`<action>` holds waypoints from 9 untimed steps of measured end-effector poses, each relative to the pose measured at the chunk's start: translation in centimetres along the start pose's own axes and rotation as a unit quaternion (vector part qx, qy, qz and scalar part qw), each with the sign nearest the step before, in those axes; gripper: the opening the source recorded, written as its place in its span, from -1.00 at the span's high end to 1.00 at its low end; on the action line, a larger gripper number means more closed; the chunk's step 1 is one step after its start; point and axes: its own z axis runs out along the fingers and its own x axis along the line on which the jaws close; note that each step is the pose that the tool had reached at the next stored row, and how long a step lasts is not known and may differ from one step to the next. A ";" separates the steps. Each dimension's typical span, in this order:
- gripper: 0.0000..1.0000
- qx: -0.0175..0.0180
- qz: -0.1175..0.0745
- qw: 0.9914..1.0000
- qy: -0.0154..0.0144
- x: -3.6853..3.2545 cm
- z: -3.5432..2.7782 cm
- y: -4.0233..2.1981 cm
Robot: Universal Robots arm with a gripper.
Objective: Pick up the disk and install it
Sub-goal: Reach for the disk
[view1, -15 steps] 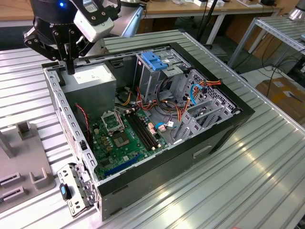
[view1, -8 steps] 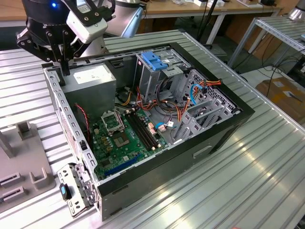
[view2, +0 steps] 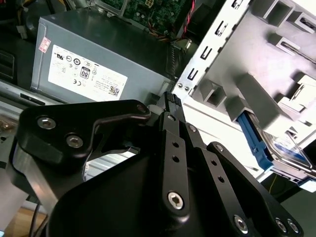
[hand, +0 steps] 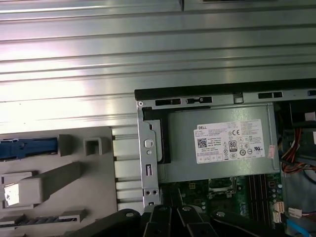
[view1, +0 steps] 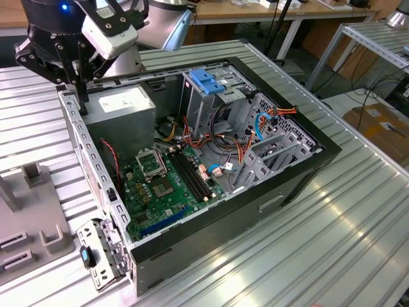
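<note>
ribbed table (view1: 358, 211); desks (view1: 268, 14) behind; gripper (view1: 81, 107) over case (view1: 192, 246); disk (hand: 27, 147) in fixture (hand: 94, 197)

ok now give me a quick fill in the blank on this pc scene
1. The disk has a ___ carrier frame.
2. It lies ___ the computer case, on a grey holder.
3. The pincer near the power supply holds ___.
Missing words: blue; outside; nothing
</note>
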 end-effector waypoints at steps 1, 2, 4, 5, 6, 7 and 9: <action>0.79 0.000 0.000 1.000 0.000 0.06 0.00 0.00; 0.79 0.000 0.000 1.000 0.000 0.12 0.00 -0.01; 0.79 0.000 0.000 1.000 0.000 0.26 0.01 -0.02; 0.79 0.000 0.000 1.000 0.000 0.38 0.02 -0.03; 0.79 0.000 0.000 1.000 0.000 0.44 0.02 -0.03; 0.79 0.000 0.000 1.000 0.000 0.51 0.02 -0.04; 0.79 0.000 0.000 1.000 0.000 0.62 0.02 -0.05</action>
